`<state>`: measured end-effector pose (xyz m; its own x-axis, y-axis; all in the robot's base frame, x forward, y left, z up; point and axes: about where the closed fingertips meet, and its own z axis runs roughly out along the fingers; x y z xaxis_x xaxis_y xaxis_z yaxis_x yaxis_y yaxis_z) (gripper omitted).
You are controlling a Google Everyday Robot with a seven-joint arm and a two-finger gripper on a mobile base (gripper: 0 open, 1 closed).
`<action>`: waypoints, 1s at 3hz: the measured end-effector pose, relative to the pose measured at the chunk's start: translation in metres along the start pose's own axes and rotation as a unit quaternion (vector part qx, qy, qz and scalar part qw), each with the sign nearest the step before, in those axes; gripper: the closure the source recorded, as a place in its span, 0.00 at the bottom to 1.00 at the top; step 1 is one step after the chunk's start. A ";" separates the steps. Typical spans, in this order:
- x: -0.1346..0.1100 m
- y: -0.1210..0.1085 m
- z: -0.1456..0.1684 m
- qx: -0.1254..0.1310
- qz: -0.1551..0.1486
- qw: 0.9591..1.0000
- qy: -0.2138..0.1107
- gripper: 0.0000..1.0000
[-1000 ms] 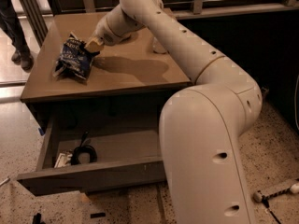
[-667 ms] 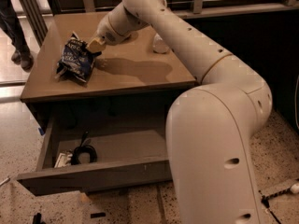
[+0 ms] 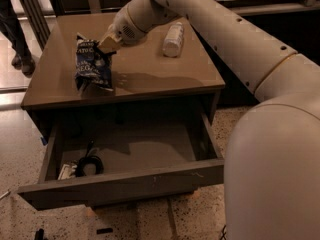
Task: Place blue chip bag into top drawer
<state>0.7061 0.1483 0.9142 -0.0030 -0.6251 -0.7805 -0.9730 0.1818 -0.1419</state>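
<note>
**Bag at tabletop edge, drawer open**

The tool [image 3: 109, 44] sits over the left part of the grey-brown tabletop [image 3: 150, 71], clamped on the top edge of the blue chip bag [image 3: 92, 66]. The bag hangs upright near the front-left edge. A white bottle [image 3: 173, 39] lies on its side further back. Below, the top drawer [image 3: 125, 186] is pulled out; a coiled black cable [image 3: 89, 165] lies in its left corner. Speckled terrazzo floor [image 3: 200, 214]; a person's legs [image 3: 15, 34] at far left.
</note>
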 end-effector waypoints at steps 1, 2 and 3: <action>-0.009 0.048 -0.046 -0.009 0.019 1.000 -0.012 1.00; -0.009 0.048 -0.045 -0.011 0.020 1.000 -0.010 1.00; -0.008 0.056 -0.056 -0.016 0.036 0.999 0.003 1.00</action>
<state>0.6389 0.1213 0.9467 -0.0746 -0.6151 -0.7849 -0.9773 0.2018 -0.0652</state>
